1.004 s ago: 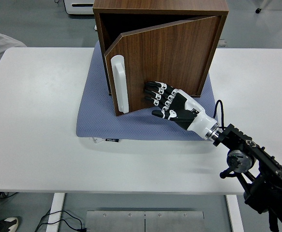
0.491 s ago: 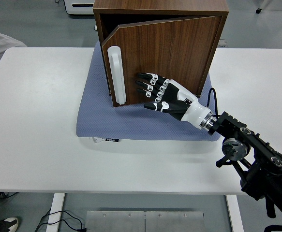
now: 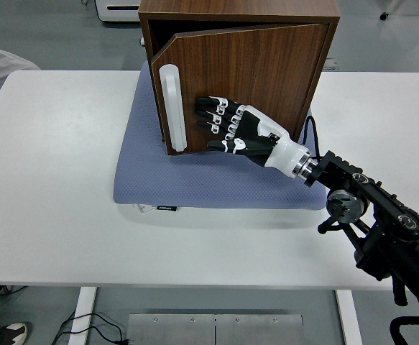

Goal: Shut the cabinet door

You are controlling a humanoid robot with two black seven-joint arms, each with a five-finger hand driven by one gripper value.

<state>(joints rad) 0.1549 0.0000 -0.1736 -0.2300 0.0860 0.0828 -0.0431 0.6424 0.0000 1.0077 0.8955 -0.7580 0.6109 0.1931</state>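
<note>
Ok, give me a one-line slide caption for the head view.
Right hand flat against the nearly shut walnut cabinet door beside its white handle, on a blue mat.

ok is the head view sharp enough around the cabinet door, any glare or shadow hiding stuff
Head view: sharp and evenly lit, no motion blur on the right hand flat against the cabinet door. The white handle shows a mild sheen, not blown out. The gap behind the door's left edge is dark, so the cabinet interior cannot be read. Soft shadow under the hand on the blue mat.

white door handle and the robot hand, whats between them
Only bare wood of the cabinet door: in the head view the right robot hand lies flat on the panel, fingertips just right of the white handle.
</note>
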